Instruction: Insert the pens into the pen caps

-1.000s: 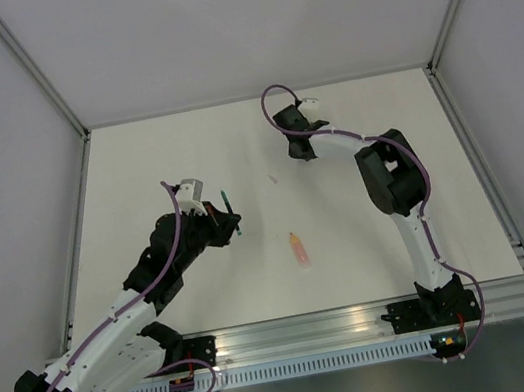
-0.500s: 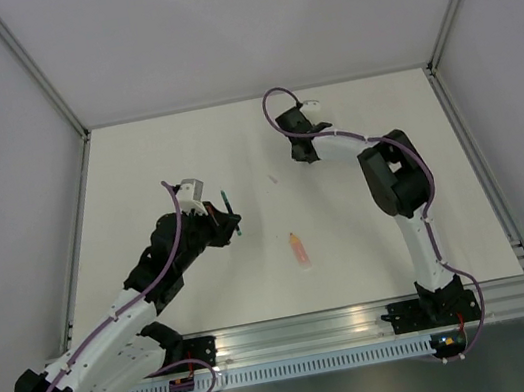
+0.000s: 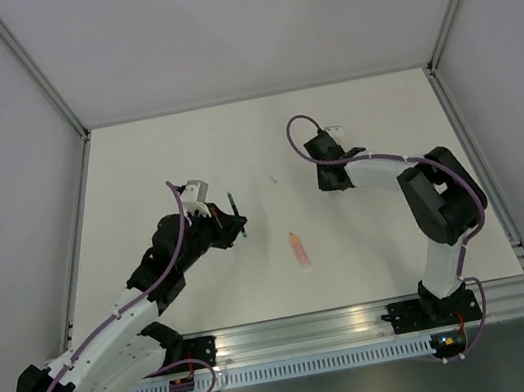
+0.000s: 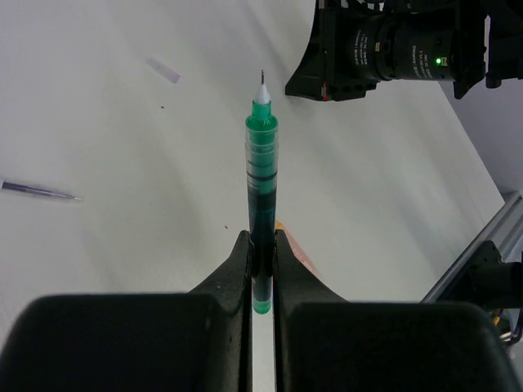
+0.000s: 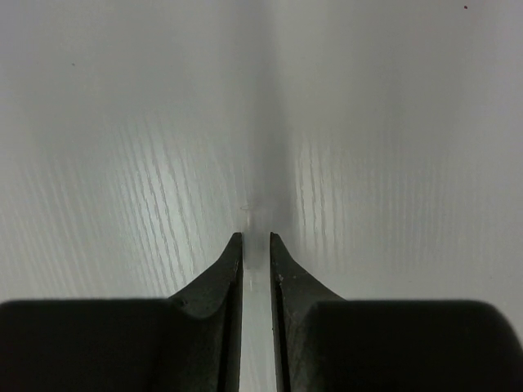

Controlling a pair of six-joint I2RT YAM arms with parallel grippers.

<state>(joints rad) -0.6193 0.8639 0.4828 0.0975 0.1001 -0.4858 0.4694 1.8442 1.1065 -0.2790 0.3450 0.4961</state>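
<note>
Your left gripper (image 4: 261,238) is clamped tight on the green pen (image 4: 261,175). It grips the pen near its rear end, so the barrel juts out ahead with the fine tip pointing away, above the table (image 3: 135,168). The orange pen (image 3: 298,249) lies flat on the table between the two arms, apart from both grippers. A small pale sliver (image 3: 274,179) lies beyond it, too small to identify. Your right gripper (image 5: 255,237) hangs over the white surface, its fingers nearly together with a slim gap between them. A pale blur sits at the tips, and you cannot tell whether anything is caught there
</note>
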